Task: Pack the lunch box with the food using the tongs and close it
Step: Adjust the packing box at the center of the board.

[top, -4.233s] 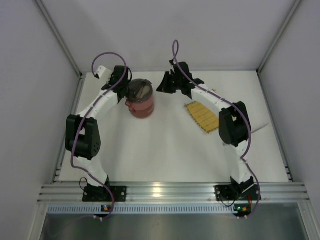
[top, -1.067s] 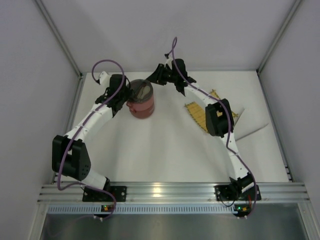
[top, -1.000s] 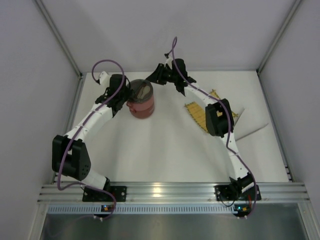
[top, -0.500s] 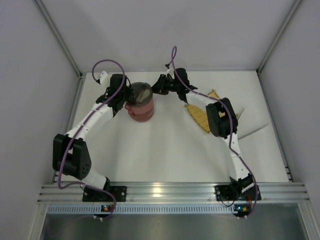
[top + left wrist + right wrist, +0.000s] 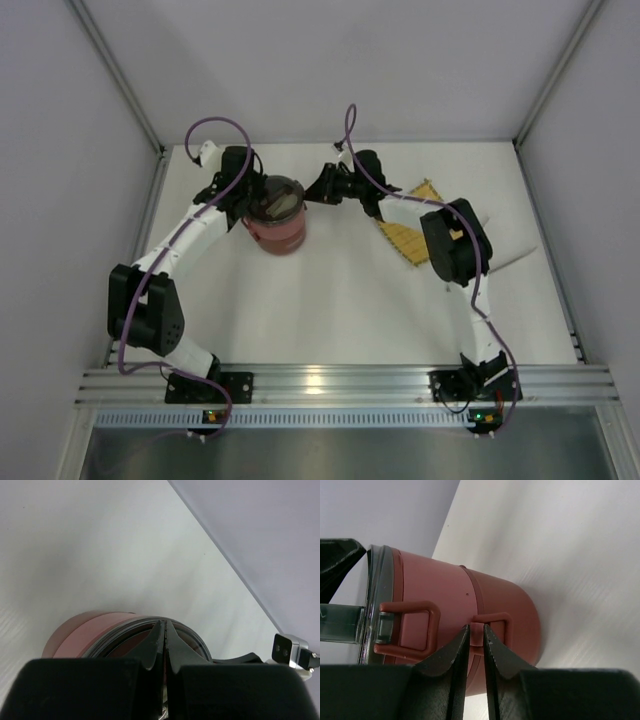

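Arms, two, both reach in over the white table (image 5: pixel 330 300) toward a single lunch box (image 5: pixel 280 232), which stands upright on the far left-centre of the table.

Left side: we count one left gripper (image 5: pixel 248 196), at the far-left edge of the box top. In its wrist view the left gripper (image 5: pixel 162 626) has both fingers pressed together with no gap, their tips right at the rim of the lid; we cannot tell whether anything is nipped between them.

Centre: one lunch box (image 5: pixel 445 595), dark red, with two tiers stacked one on the other. One lid (image 5: pixel 279 194) sits on top, dark and see-through with a grey rim. The right wrist view shows two side handles on the facing wall: one upper handle (image 5: pixel 433 625) and one lower handle (image 5: pixel 506 617).

Right of the box: one right gripper (image 5: pixel 322 188), level with the box wall. Its fingers stand narrow, and the tips of the right gripper (image 5: pixel 476 628) are at the lower handle, not gripping it.

Further right: one yellow woven mat (image 5: pixel 405 240), flat, partly under the right arm. Past it lie the tongs (image 5: pixel 515 258), one pair, only a thin grey sliver showing, well apart from the box.
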